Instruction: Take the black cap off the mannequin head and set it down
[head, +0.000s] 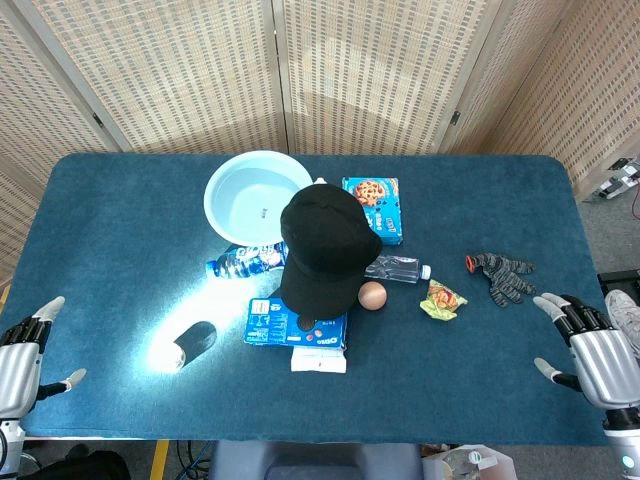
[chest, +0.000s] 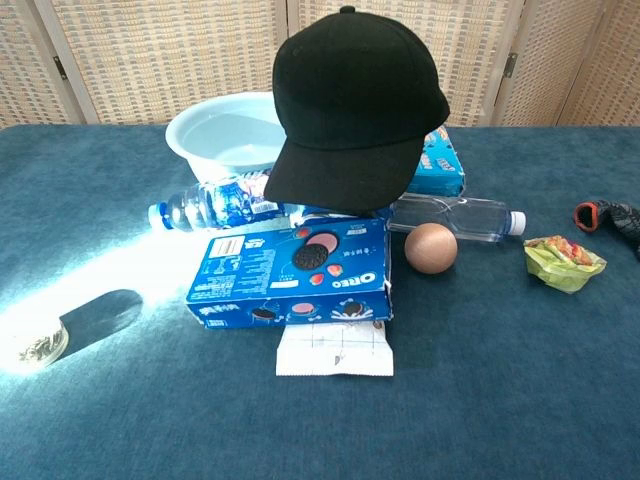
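The cap (chest: 350, 100) sits mid-table over the head, presumably hidden beneath. It is light, soft fabric with a stiffer brim; grasp the brim or crown. Left hand (head: 22, 350) and right hand (head: 590, 345): released, fingers spread

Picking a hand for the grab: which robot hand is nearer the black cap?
Right, slightly. The right robot hand sits at the table's right edge; the left robot hand at its far left edge, farther from the black cap.

It looked like a test room for a robot, not a home. A table (head: 120, 200) with a blue cloth stood in front of folding screens (head: 380, 60). Cables (head: 625, 180) lay on the grey floor (head: 600, 230) beside it. Snacks and bottles were spread out like props.
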